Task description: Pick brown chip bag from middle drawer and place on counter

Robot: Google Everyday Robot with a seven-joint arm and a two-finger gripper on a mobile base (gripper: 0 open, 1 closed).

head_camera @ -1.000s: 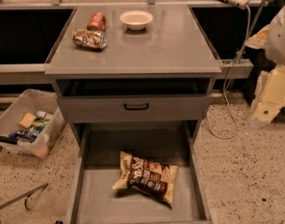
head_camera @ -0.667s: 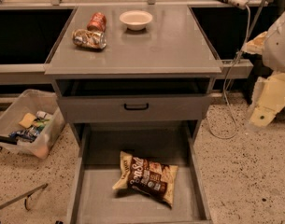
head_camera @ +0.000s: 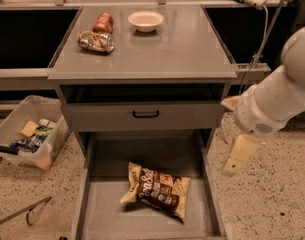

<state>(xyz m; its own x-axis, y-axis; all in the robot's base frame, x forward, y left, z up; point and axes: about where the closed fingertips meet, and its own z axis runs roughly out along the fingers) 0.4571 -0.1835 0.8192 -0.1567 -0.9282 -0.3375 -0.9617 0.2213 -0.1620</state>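
The speckled floor (head_camera: pixel 272 209) ran under everything, with dark open bays behind. At the lower left of the frame a clear bin (head_camera: pixel 52 146) of odds and ends sat on that floor, unmoved from a second earlier.

Right of it, in the upper middle, the grey table (head_camera: pixel 182 49) carried two crushed cans (head_camera: pixel 95 41) near its upper-left corner and a small white bowl (head_camera: pixel 145 20) just right of them. None of these had shifted, and most of the table top was bare.

Below the table edge was a closed drawer front (head_camera: pixel 145 115). Under that the drawer (head_camera: pixel 112 214) stood pulled out toward the bottom of the frame. The bag (head_camera: pixel 159 191) lay flat on its floor, roughly centred and slightly askew, in the same spot and pose as before. Nothing was touching it.

The change was on the right. A second earlier the arm (head_camera: pixel 277 101) was against the right edge of the frame, with the hand (head_camera: pixel 239 155) level with the closed drawer front. By this moment the arm had swung leftward and down. The hand was lower, over the floor near the drawer's right wall and apart from the bag. The hand was open.

I judged this to be the approach. The reach toward the bag had started, but the pick had not, so the task was at an early stage. The hand would need to cross the right wall and come down over the bag before any grasp.
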